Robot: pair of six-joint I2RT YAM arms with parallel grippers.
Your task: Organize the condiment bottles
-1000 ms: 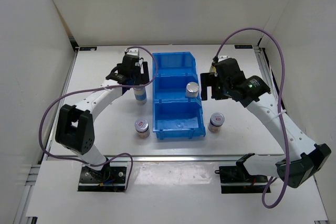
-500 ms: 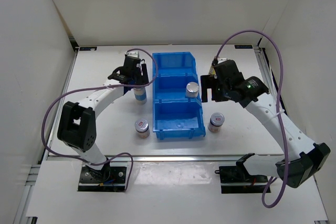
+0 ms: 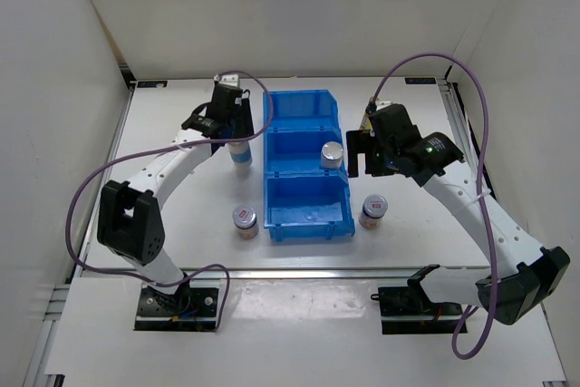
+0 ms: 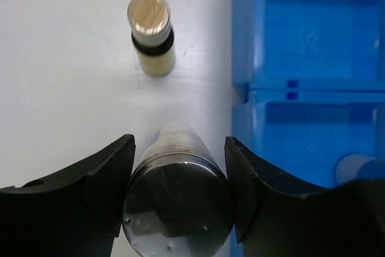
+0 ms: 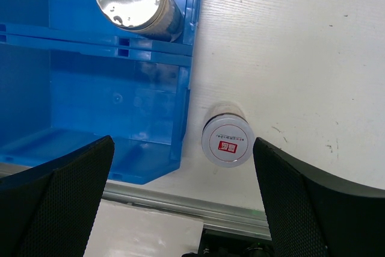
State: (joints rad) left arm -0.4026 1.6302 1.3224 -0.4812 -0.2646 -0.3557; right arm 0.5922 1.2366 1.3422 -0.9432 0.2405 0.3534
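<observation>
My left gripper (image 4: 179, 142) has both fingers pressed against the sides of a white cylinder bottle with a silver cap (image 4: 177, 209), which is held off the table just left of the blue bin (image 3: 304, 133). In the top view this gripper (image 3: 231, 129) covers most of that bottle (image 3: 239, 157). A slim amber bottle (image 4: 151, 31) stands on the table beyond it. My right gripper (image 5: 183, 141) is wide open, hovering above a short jar with a red-marked lid (image 5: 227, 142) beside the bin's right wall. A second silver-capped cylinder (image 3: 333, 155) stands in the bin's middle compartment.
Another red-marked jar (image 3: 245, 219) stands left of the bin's near compartment. The bin's near compartment (image 5: 120, 106) holds nothing. White walls enclose the table, and a metal rail (image 5: 180, 206) runs along its near edge.
The left gripper's fingers closed in from wide open onto the white silver-capped bottle and shifted slightly away from the bases. The right arm barely moved and stayed open.
</observation>
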